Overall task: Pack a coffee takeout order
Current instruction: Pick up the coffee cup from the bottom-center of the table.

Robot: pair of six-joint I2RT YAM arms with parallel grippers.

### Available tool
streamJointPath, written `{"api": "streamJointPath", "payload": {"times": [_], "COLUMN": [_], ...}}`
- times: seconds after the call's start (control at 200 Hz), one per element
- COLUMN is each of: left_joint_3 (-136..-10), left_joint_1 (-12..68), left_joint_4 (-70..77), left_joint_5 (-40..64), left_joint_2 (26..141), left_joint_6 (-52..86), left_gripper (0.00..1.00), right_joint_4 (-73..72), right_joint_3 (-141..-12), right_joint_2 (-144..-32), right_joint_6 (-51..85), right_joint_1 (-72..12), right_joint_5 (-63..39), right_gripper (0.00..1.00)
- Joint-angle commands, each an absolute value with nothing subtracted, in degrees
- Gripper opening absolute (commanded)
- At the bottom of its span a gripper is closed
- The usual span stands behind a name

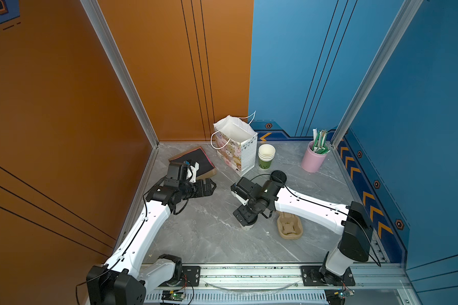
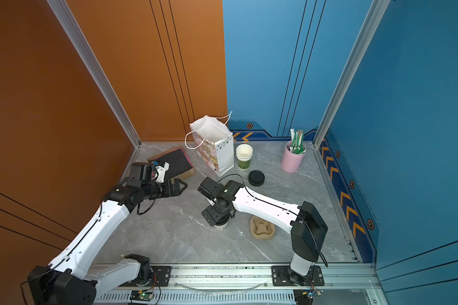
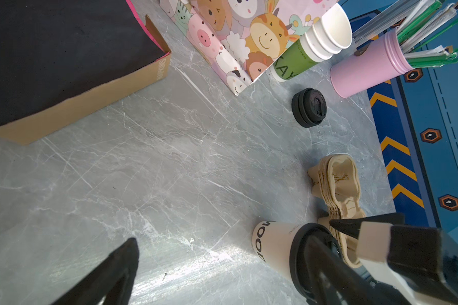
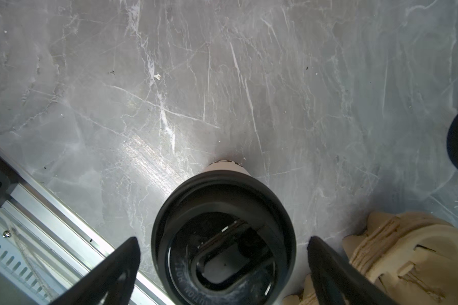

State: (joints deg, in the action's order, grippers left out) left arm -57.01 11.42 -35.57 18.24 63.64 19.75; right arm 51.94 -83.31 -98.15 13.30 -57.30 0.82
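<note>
A whitish paper cup [image 3: 271,244] with a round black lid [image 4: 222,237] stands upright mid-table, partly hidden in both top views [image 1: 247,226] [image 2: 220,226] by my right gripper [image 1: 246,217]. That gripper [image 4: 222,253] hangs open just above it, one finger on each side of the lid without touching. My left gripper [image 1: 212,188] [image 3: 228,264] is open and empty, to the cup's left, beside the cardboard box [image 3: 95,100]. Black napkins [image 1: 196,161] [image 3: 50,52] lie in that box. Wrapped straws [image 1: 320,141] stand in a pink holder [image 1: 312,161].
An open cartoon-print paper bag [image 1: 236,148] stands at the back. Beside it are a stack of lidless cups [image 1: 266,157] and spare black lids [image 2: 256,178]. Pulp cup carriers [image 1: 288,227] lie right of the lidded cup. Walls close the left, back and right sides.
</note>
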Motion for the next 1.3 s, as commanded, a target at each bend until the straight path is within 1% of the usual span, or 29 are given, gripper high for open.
{"api": "streamJointPath", "payload": {"times": [0.0, 0.581, 0.841, 1.096, 1.291], "left_joint_3": [-55.88, -55.89, -55.63, -55.63, -55.55], "left_joint_1": [10.86, 10.24, 10.19, 10.07, 10.09], "left_joint_4": [-36.83, -36.73, -36.79, -36.73, -36.74], "left_joint_5": [19.86, 17.74, 16.14, 15.17, 14.14], "left_joint_2": [63.71, 63.89, 64.42, 64.42, 64.47], "left_joint_6": [17.43, 14.09, 12.50, 10.87, 9.54], "left_gripper": [0.98, 0.98, 0.98, 0.98, 0.98], "right_joint_4": [54.70, 55.64, 55.57, 55.55, 55.62], "right_joint_3": [-84.90, -84.10, -83.13, -83.14, -83.31], "right_joint_2": [-99.50, -103.46, -104.30, -103.88, -102.30], "right_joint_6": [12.28, 12.09, 12.30, 12.72, 12.98], "right_joint_1": [-57.59, -57.61, -57.04, -55.93, -52.55], "right_joint_5": [2.55, 0.09, -0.35, -1.06, -0.85], "right_gripper": [1.00, 1.00, 0.93, 0.91, 0.91]}}
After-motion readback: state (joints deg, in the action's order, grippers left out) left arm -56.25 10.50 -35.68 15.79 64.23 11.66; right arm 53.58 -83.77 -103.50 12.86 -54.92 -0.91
